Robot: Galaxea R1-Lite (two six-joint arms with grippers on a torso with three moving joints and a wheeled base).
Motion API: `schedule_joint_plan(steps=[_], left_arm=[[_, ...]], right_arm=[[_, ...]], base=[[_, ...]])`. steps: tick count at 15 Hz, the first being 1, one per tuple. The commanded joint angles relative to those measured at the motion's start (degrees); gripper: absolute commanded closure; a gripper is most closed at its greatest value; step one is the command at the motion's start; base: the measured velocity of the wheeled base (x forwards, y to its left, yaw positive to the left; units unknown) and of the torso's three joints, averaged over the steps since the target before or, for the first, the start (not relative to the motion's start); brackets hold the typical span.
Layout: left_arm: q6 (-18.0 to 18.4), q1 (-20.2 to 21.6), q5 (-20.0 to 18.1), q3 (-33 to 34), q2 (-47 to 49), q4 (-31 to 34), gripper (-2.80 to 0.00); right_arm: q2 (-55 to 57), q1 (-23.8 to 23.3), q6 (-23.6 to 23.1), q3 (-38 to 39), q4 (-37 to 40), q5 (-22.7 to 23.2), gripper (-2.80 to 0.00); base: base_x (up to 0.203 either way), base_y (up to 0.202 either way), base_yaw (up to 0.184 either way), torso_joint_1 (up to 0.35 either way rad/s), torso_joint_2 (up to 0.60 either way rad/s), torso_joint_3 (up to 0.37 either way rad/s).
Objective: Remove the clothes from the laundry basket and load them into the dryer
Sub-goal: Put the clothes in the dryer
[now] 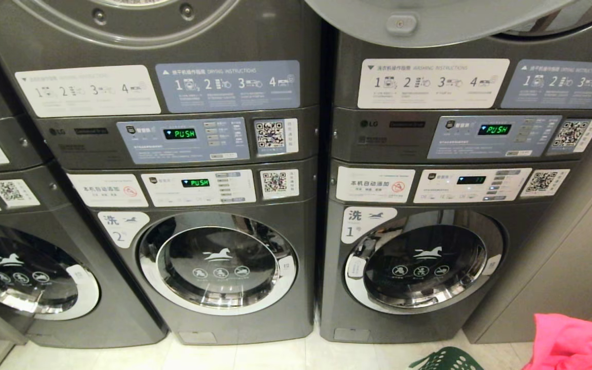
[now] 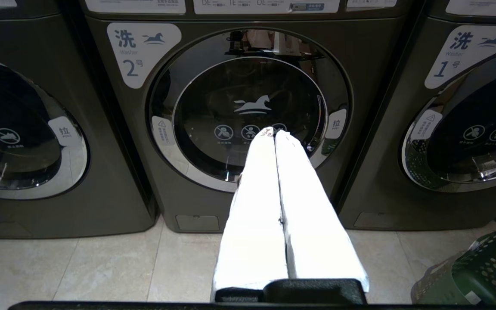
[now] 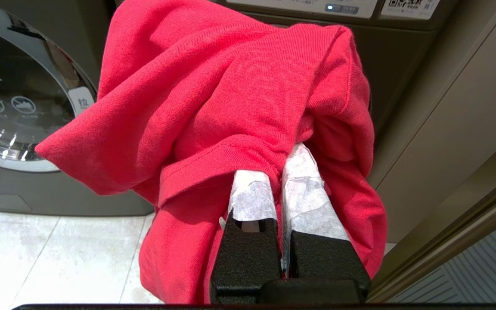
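The right gripper [image 3: 280, 165] pinches the red clothes [image 3: 230, 99], which drape over and around its fingers, their length hanging toward the floor [image 3: 50, 254], before washer 1. The left gripper [image 2: 274, 132] is pressed together, empty. The basket [image 2: 485, 271], probably empty, stands between them.

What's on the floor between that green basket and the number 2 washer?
Only bare floor tiles between basket and washer 2, in the left wrist view.
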Motion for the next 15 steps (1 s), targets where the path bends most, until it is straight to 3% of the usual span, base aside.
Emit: schedule_joint_plan(steps=[1, 15], left_arm=[[-0.01, 0.0, 0.02, 0.0, -0.01, 0.01, 0.0], [-0.19, 0.0, 0.02, 0.0, -0.01, 0.01, 0.0]], right_arm=[[-0.01, 0.01, -0.05, 0.0, 0.0, 0.0, 0.0], [-0.01, 0.01, -0.22, 0.09, 0.0, 0.09, 0.0]], base=[[0.0, 0.0, 0.0, 0.238, -0.52, -0.305], [0.0, 0.0, 0.0, 0.161, -0.35, -0.193]])
